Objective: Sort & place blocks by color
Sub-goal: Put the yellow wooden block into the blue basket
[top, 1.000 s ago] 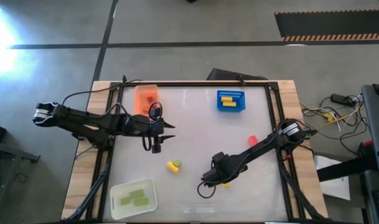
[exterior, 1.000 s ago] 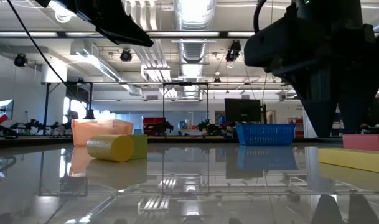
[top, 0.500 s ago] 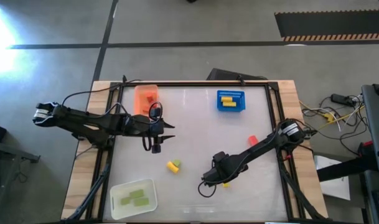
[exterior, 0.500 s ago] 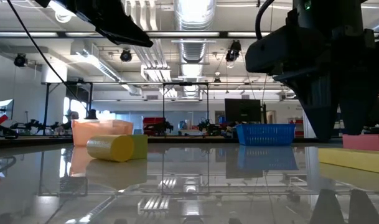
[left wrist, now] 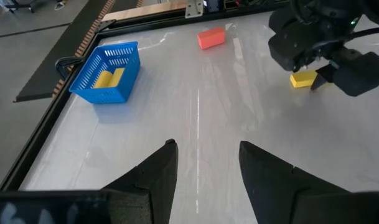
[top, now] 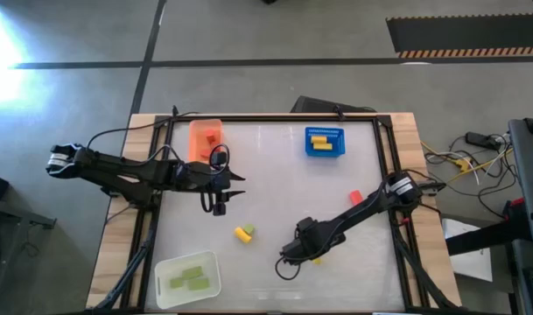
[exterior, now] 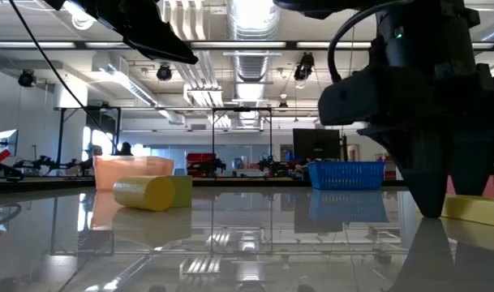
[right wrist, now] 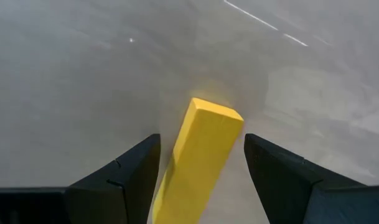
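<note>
Right gripper [right wrist: 198, 180] lowered since earlier frame, fingers wide astride yellow bar [right wrist: 200, 155] on desk [top: 275, 166]; left gripper [left wrist: 203, 171] hovering, fingers wide.

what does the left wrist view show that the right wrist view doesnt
Only the left wrist view shows the blue tray with yellow blocks inside, the loose red block, the left pincer open over bare table, and the right arm's body. Only the right wrist view shows the right pincer open, its fingers on either side of the yellow bar. Both show that yellow bar and the white tabletop.
</note>
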Action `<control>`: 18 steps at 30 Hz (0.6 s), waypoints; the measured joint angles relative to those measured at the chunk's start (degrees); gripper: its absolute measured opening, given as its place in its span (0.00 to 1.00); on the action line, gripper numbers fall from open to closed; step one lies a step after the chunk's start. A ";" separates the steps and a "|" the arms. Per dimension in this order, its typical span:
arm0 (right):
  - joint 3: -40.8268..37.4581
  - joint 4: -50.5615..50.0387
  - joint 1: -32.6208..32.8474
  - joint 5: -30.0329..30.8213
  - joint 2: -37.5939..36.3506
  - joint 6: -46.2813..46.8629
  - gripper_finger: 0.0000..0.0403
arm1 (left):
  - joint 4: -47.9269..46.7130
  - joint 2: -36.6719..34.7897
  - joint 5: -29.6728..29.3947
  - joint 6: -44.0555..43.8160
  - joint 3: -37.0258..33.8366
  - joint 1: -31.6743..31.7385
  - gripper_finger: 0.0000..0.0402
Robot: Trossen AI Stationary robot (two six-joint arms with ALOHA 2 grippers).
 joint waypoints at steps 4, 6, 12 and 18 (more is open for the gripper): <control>0.15 0.13 -0.04 -0.26 0.72 -1.44 0.55 | 0.02 0.00 0.00 0.00 0.00 0.00 0.38; 0.15 0.30 -0.04 -0.22 0.70 -2.15 0.52 | 0.02 0.00 0.00 0.00 0.00 0.00 0.38; 0.13 1.15 -0.15 0.04 0.55 -3.25 0.31 | 0.03 0.00 0.00 0.00 0.00 0.00 0.38; 0.04 1.93 -1.16 -0.20 -0.08 -8.16 0.22 | 0.06 0.00 0.00 0.00 0.00 0.00 0.38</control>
